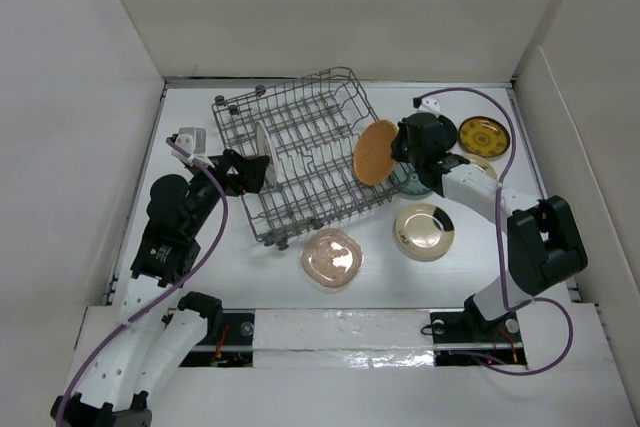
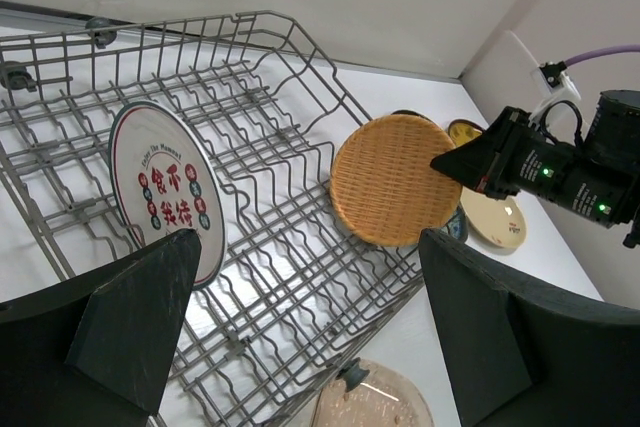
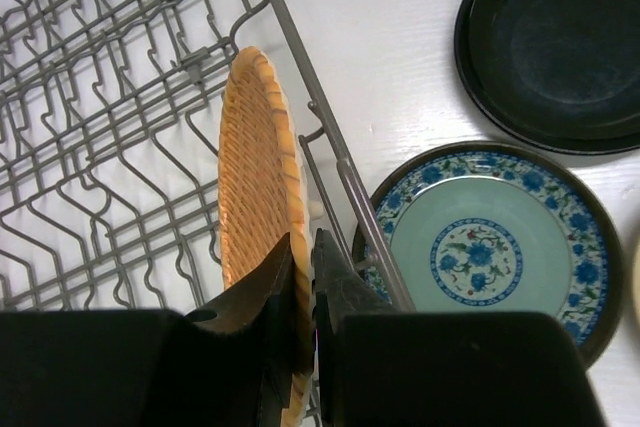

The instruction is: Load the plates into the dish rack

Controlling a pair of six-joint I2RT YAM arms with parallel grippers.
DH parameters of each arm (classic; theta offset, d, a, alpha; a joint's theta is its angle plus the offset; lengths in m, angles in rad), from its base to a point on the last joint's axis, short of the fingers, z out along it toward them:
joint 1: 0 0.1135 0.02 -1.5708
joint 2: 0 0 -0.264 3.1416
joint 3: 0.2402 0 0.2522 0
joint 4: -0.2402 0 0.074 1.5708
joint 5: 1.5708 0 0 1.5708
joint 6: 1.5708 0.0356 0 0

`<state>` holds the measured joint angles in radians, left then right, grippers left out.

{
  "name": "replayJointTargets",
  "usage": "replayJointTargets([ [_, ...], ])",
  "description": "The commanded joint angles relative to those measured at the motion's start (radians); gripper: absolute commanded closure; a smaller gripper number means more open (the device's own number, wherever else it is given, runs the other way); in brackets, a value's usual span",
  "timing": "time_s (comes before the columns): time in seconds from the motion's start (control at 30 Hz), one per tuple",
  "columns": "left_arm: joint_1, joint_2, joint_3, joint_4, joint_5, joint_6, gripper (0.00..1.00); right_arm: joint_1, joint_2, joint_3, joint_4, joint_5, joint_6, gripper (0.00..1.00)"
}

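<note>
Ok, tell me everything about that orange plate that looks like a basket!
The orange plate is small and round, with a woven, basket-like texture and a ridged rim. It stands on edge, nearly upright rather than lying flat. The right gripper pinches its rim, one finger on each face. The plate is at the right side of the dish rack, just inside the side rail. I cannot tell whether it touches the wires.

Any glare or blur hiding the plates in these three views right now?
Top external: bright highlight on the cream-gold round plate, outline clear. Left wrist: the orange woven-look round plate is sharp, evenly lit. Right wrist: the glossy black round plate shows only faint sheen; the grey wire dish rack is crisp.
</note>
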<state>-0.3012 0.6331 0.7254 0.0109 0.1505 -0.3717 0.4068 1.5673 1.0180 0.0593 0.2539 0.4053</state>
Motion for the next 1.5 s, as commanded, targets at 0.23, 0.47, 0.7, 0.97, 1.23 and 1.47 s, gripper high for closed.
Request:
replayJointTargets([
  [0.23,-0.004,-0.004,-0.011,0.052,0.006,0.011,0.11,0.128,-0.158,0.091,0.063,0.082,-0.098,1.00],
  [0.47,-0.004,-0.001,-0.009,0.054,0.008,0.011,0.11,0.252,-0.104,0.178,0.123,0.080,-0.152,1.00],
  [0.7,-0.004,-0.003,-0.011,0.055,0.008,0.011,0.11,0.381,0.069,0.332,0.125,0.149,-0.207,1.00],
  [0.97,-0.004,-0.004,-0.011,0.054,0.007,0.010,0.11,0.464,0.264,0.569,0.053,0.243,-0.269,1.00],
  [1.23,-0.004,-0.010,-0.011,0.052,0.011,0.011,0.11,0.518,0.416,0.685,-0.006,0.318,-0.290,1.00],
  [1.47,-0.004,-0.013,-0.012,0.052,0.012,0.011,0.11,0.566,0.520,0.787,-0.029,0.473,-0.353,1.00],
])
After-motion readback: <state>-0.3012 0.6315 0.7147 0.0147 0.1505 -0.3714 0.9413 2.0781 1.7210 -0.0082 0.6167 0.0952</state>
